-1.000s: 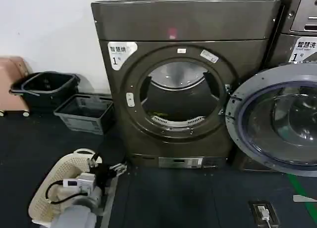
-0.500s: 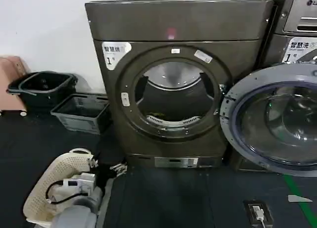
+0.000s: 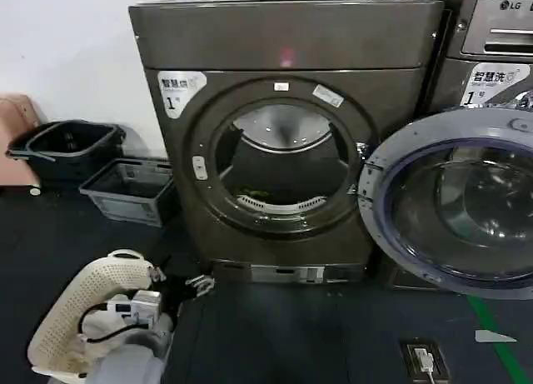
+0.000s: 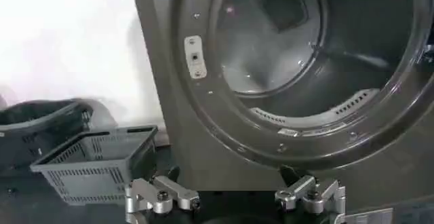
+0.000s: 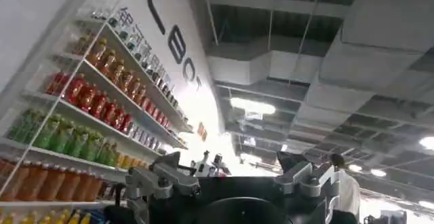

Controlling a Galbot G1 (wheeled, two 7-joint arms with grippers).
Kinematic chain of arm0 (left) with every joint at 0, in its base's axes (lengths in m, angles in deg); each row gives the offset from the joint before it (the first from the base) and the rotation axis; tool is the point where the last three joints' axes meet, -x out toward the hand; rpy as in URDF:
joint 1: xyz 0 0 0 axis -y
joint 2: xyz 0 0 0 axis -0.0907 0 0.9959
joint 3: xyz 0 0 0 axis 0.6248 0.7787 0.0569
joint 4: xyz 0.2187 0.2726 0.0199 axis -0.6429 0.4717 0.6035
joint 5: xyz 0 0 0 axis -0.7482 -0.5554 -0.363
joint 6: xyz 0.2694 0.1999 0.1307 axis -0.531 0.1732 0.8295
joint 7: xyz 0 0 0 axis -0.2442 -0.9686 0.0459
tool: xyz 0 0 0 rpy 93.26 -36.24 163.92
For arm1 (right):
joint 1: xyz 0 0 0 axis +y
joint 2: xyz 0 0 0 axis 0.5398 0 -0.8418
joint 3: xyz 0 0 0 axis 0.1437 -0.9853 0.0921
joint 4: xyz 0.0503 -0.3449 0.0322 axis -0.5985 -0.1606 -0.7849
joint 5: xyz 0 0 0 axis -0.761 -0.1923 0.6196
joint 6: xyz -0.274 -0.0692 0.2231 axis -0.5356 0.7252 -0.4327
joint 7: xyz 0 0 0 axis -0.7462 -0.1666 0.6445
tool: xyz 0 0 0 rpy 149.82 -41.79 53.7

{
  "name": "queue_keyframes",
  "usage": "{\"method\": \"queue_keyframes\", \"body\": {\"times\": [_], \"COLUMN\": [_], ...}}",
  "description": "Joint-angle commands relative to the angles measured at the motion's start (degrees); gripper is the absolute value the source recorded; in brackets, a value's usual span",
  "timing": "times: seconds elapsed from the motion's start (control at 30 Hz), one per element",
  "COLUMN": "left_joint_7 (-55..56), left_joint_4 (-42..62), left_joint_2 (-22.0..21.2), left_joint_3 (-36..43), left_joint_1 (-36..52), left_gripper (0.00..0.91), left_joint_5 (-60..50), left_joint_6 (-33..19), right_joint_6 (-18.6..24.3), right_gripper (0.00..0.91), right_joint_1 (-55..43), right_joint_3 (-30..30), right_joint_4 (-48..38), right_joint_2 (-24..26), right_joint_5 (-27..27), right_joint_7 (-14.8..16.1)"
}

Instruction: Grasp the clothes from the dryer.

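The dryer [image 3: 283,142] stands open, its door [image 3: 454,202] swung out toward 3 o'clock, and the clothes [image 3: 254,194] show as a small yellow-green scrap low in the drum, at about 7 o'clock inside the porthole, just behind the perforated lip. The left gripper [image 3: 200,284] sits low at 8 o'clock from the porthole, well apart from the opening and beside the mesh basket [image 3: 75,317]; in the left wrist view its fingers [image 4: 163,195] stand apart with nothing between them, pointed up at the drum rim. The right gripper [image 5: 234,181] is turned toward the ceiling and a shelf of bottles [image 5: 81,103], its fingers likewise spread and empty, so that arm looks parked. The piece looks light, soft and limp, so it should crumple under the pads rather than resist, and it will sag once lifted. A pinch on a raised fold near its middle seems safer than an edge, which could slip out. The drum floor is smooth metal, so the fabric may slide if pushed instead of pinched. Grey crates [image 3: 129,188] stand at 9 o'clock from the machine.
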Motion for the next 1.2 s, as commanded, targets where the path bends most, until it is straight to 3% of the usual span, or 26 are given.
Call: {"method": "queue_keyframes", "body": {"times": [0.03, 1.2], "left_joint_7": [-0.1, -0.2], "left_joint_4": [0.1, 0.0], "left_joint_2": [0.0, 0.0], "left_joint_3": [0.1, 0.0], "left_joint_1": [-0.1, -0.5], "left_gripper": [0.907, 0.907], "left_joint_5": [0.0, 0.0], "left_joint_6": [2.8, 2.8], "right_joint_6": [0.0, -0.1], "right_gripper": [0.907, 0.907], "right_joint_1": [0.0, 0.1], "right_joint_3": [0.0, 0.2], "right_joint_4": [0.0, -0.5], "right_joint_2": [-0.1, -0.1], "right_joint_5": [0.0, 0.0], "right_joint_7": [0.0, 0.0]}}
